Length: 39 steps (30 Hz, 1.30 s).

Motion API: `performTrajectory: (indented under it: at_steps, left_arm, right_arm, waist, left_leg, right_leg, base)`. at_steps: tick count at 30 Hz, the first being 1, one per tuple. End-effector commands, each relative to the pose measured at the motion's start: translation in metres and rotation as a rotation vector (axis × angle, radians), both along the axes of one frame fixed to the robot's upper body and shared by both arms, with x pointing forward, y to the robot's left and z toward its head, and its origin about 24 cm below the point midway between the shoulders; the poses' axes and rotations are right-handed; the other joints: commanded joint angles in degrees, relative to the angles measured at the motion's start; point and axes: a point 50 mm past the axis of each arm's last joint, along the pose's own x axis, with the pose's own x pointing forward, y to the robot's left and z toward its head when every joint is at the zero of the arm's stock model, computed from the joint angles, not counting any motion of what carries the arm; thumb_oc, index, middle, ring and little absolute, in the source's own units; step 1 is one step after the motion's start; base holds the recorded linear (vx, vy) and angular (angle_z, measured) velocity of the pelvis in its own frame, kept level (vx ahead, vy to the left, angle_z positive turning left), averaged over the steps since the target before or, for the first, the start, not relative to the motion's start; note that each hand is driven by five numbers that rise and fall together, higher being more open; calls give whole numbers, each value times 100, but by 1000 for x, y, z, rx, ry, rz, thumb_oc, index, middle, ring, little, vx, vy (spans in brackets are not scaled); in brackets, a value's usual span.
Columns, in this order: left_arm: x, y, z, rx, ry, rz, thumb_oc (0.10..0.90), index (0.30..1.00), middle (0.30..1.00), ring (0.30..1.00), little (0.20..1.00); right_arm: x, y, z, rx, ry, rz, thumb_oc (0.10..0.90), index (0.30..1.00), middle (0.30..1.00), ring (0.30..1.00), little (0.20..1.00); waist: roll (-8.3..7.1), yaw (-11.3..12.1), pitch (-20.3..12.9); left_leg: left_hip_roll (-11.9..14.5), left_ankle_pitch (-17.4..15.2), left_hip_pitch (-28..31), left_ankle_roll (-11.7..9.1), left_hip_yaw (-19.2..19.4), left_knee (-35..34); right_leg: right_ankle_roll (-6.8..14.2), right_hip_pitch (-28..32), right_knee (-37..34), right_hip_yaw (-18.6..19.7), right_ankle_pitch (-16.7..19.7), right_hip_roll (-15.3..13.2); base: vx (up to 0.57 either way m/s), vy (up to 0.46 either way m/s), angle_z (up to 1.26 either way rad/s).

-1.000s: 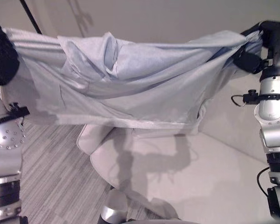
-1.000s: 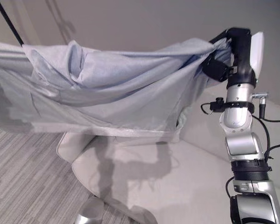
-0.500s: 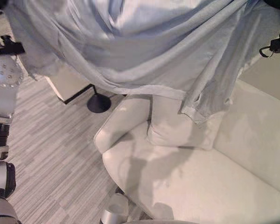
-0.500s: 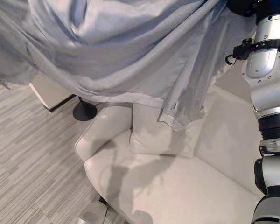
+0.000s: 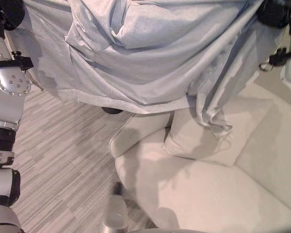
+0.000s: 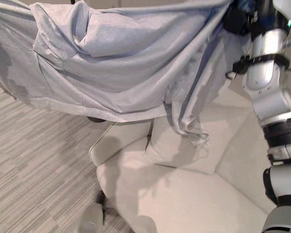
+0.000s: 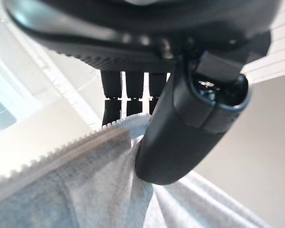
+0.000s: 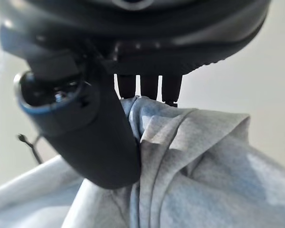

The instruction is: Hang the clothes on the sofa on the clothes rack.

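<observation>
Below, a cream sofa (image 5: pixel 208 194) is sitting with a cushion on it while the grey garment (image 5: pixel 150 63) is hanging stretched above it. Both the left hand (image 7: pixel 180 118) and right hand (image 8: pixel 95 137) are pinching its top edge (soft, light, likely to sag).

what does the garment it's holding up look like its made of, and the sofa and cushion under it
The garment looks like thin, soft knit cotton jersey, matte pale grey-blue: it drapes in loose folds between the left hand and right hand, with a stitched hem showing. The sofa and cushion look upholstered in a matte off-white fabric, possibly a suede-like microfibre; no weave is visible, so that is uncertain.
</observation>
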Motion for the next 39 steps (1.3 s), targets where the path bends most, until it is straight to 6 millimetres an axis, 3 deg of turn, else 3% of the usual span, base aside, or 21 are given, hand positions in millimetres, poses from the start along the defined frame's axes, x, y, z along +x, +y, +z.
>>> performTrajectory:
  at_steps: [1, 2, 4, 5, 6, 7, 10, 13, 15, 17, 18, 20, 23, 24, 26, 28, 30, 32, 35, 36, 39]
  left_arm:
    - [-13, -5, 31, -4, -132, -63, 400, 300, 300, 300, 300]
    - [-10, -12, 27, 9, -111, -92, 400, 300, 300, 300, 300]
    - [-9, -17, 28, 25, -109, -96, 400, 300, 300, 300, 300]
    - [-7, -22, 26, 29, -95, -120, 400, 300, 300, 300, 300]
    - [-1, -31, 27, 33, -78, -149, 400, 300, 300, 300, 300]
    - [0, -32, 28, 34, -81, -154, 400, 300, 300, 300, 300]
    - [7, -50, 33, 60, -66, -195, 400, 300, 300, 300, 300]
    - [14, -58, 23, 39, -23, -231, 400, 300, 300, 300, 300]
    - [18, -60, 14, 23, 8, -239, 400, 300, 300, 300, 300]
    - [16, -64, 11, 54, 23, -241, 400, 300, 300, 300, 300]
    - [15, -69, 7, 69, 19, -257, 400, 300, 300, 300, 300]
    - [18, -81, -2, 73, 45, -290, 400, 300, 300, 300, 300]
    - [21, -97, -8, 67, 46, -353, 400, 300, 300, 300, 300]
    - [23, -101, -12, 47, 50, -379, 400, 300, 300, 300, 300]
    - [22, -98, -10, 49, 39, -362, 400, 300, 300, 300, 300]
    - [18, -85, -11, 10, 28, -327, 400, 300, 300, 300, 300]
    - [16, -78, -8, 1, 12, -301, 400, 300, 300, 300, 300]
    - [15, -78, -6, 10, 6, -298, 400, 300, 300, 300, 300]
    - [11, -72, -6, 16, -2, -271, 400, 300, 300, 300, 300]
    - [7, -64, -7, 31, -2, -242, 400, 300, 300, 300, 300]
    - [2, -60, -5, 47, -7, -238, 400, 300, 300, 300, 300]
  right_arm:
    - [-23, -21, 37, 14, -157, -86, 400, 300, 300, 300, 300]
    - [-25, -28, 28, 25, -135, -112, 400, 300, 300, 300, 300]
    - [-27, -32, 23, 34, -136, -137, 400, 300, 300, 300, 300]
    - [-29, -38, 16, 47, -115, -152, 400, 300, 300, 300, 300]
    - [-34, -43, 16, 41, -123, -166, 400, 300, 300, 300, 300]
    - [-35, -45, 17, 43, -126, -170, 400, 300, 300, 300, 300]
    - [-47, -50, 29, 26, -170, -177, 400, 300, 300, 300, 300]
    - [-56, -61, 30, 32, -184, -200, 400, 300, 300, 300, 300]
    - [-64, -65, 31, 25, -200, -211, 400, 300, 300, 300, 300]
    - [-69, -65, 32, 5, -199, -217, 400, 300, 300, 300, 300]
    - [-76, -68, 30, -3, -208, -230, 400, 300, 300, 300, 300]
    - [-87, -75, 32, -27, -205, -268, 400, 300, 300, 300, 300]
    - [-98, -78, 31, -33, -226, -276, 400, 300, 300, 300, 300]
    - [-103, -79, 34, -46, -234, -281, 400, 300, 300, 300, 300]
    - [-105, -77, 41, -56, -254, -279, 400, 300, 300, 300, 300]
    - [-101, -77, 35, -51, -237, -289, 400, 300, 300, 300, 300]
    - [-98, -71, 35, -64, -228, -272, 400, 300, 300, 300, 300]
    - [-96, -68, 36, -69, -231, -259, 400, 300, 300, 300, 300]
    - [-94, -66, 36, -64, -237, -249, 400, 300, 300, 300, 300]
    - [-92, -63, 38, -65, -244, -236, 400, 300, 300, 300, 300]
    - [-84, -63, 35, -37, -225, -228, 400, 300, 300, 300, 300]
  waist:
    - [13, 45, -964]
    - [-116, 53, -972]
    - [-106, 3, -907]
    - [-45, -185, -861]
    - [127, -383, -787]
    - [121, -364, -776]
    - [293, -780, -533]
    - [148, -1105, -350]
    - [37, -1287, -304]
    - [-8, -1353, -399]
    - [3, -1468, -484]
    - [23, -1653, -736]
    - [240, -1908, -878]
    - [431, -2040, -815]
    - [366, -1918, -643]
    - [189, -1676, -504]
    - [93, -1498, -469]
    - [21, -1406, -447]
    - [24, -1302, -435]
    - [44, -1087, -387]
    - [158, -1026, -426]
  left_leg:
    - [97, -604, 1161, -807, 314, -1396]
    - [-239, -693, 1213, -624, 343, -1396]
    - [-720, -929, 1415, -329, 325, -1396]
    - [-995, -972, 1475, -180, 185, -1396]
    - [-1326, -1087, 1662, 25, -112, -1396]
    - [-1324, -1061, 1640, 26, -117, -1396]
    - [-1545, -1153, 1966, 173, -612, -1396]
    - [-2015, -1429, 2527, 248, -1053, -1396]
    - [-2394, -1505, 2770, 272, -1300, -1396]
    - [-2573, -1668, 2965, 277, -1495, -1396]
    - [-2571, -1770, 3025, 285, -1576, -1396]
    - [-2462, -2036, 3323, 193, -1790, -1396]
    - [-2205, -1741, 3431, -220, -1603, -973]
    - [-1988, -1287, 3132, -736, -915, 191]
    - [-1927, -874, 2221, -1099, -282, 2066]
    - [-1534, -1144, 1126, -843, 294, 3097]
    - [-1199, -1757, 918, -329, 436, 2126]
    - [-1163, -1807, 1059, -191, 459, 1408]
    - [-925, -1339, 1094, -238, 166, -100]
    - [-895, -1068, 817, -305, -318, -1157]
    - [-951, -900, 394, -490, -690, -1396]
  right_leg:
    - [824, -726, -748, -610, 2094, -1430]
    - [837, -680, -738, -700, 3020, -1843]
    - [746, -785, -244, -670, 3281, -2141]
    - [563, -945, 209, -153, 3246, -1983]
    - [343, -1193, 754, 481, 2678, -1449]
    - [321, -1257, 847, 494, 2636, -1457]
    - [-123, -1948, 1035, 1195, 1245, -109]
    - [-18, -2848, 371, 1527, 1370, 1287]
    - [159, -3223, -280, 1317, 1705, 1781]
    - [212, -3162, -739, 598, 1837, 1720]
    - [1, -2949, -748, 471, 1571, 1676]
    - [-260, -2700, -748, 636, 1610, 1687]
    - [-268, -2421, -748, 431, 1642, 1517]
    - [-297, -2075, -748, 385, 1470, 1418]
    - [-402, -1764, -748, 590, 1285, 1307]
    - [-446, -1366, -748, 823, 1071, 1091]
    - [-380, -1245, -748, 1018, 1023, 935]
    - [-336, -1209, -748, 1104, 1026, 819]
    - [-270, -1125, -748, 1186, 880, 756]
    - [-259, -898, -748, 1416, 609, 742]
    - [-217, -682, -748, 1710, 486, 742]
  base:
    - [281, 803, 48]
    - [289, 764, 47]
    - [283, 729, 31]
    - [452, 931, 5]
    - [336, 682, 31]
    - [387, 644, 87]
    - [320, 315, 65]
    - [455, 252, 79]
    - [474, 297, 51]
    - [464, 211, 140]
    - [486, 90, 149]
    - [553, 14, 106]
    - [473, 138, 112]
    - [330, 226, 117]
    - [334, 162, 79]
    - [392, 33, 40]
    - [361, 107, -19]
    - [211, 120, -47]
    - [298, 155, -45]
    - [272, 103, -20]
    - [446, 296, -40]
